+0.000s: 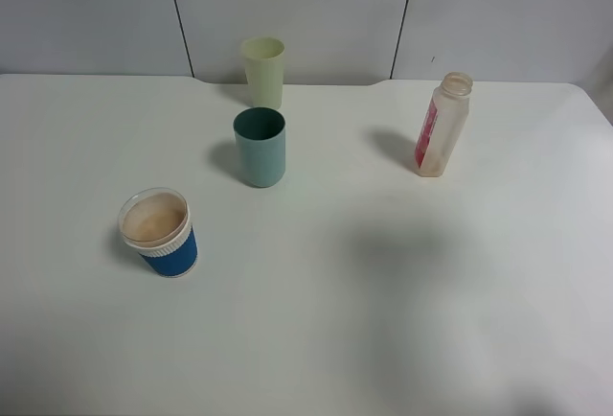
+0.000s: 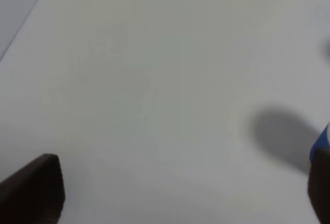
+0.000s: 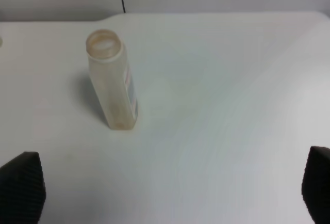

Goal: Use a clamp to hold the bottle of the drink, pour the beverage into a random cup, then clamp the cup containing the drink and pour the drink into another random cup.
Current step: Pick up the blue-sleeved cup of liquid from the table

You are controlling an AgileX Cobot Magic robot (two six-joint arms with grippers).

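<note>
my right clamp (image 3: 169, 190) stood spread wide and empty, with the bottle (image 1: 442, 125) upright on the table (image 1: 383, 320) ahead of it, untouched. my left clamp (image 2: 175, 193) was likewise released, holding nothing. the blue-and-white cup (image 1: 160, 233) stood apart from the teal tumbler (image 1: 260, 147).

a: what stands where on the counter (image 1: 383, 291)?
b: the front cup (image 1: 159, 234) is on the left, nearest the near edge. the middle tumbler (image 1: 260, 148) is behind it and to its right.
a: and the others?
b: the back tumbler (image 1: 263, 72) stands just behind the middle tumbler, by the far edge. the bottle (image 1: 442, 127) stands well apart on the right, about level with the middle tumbler.
</note>
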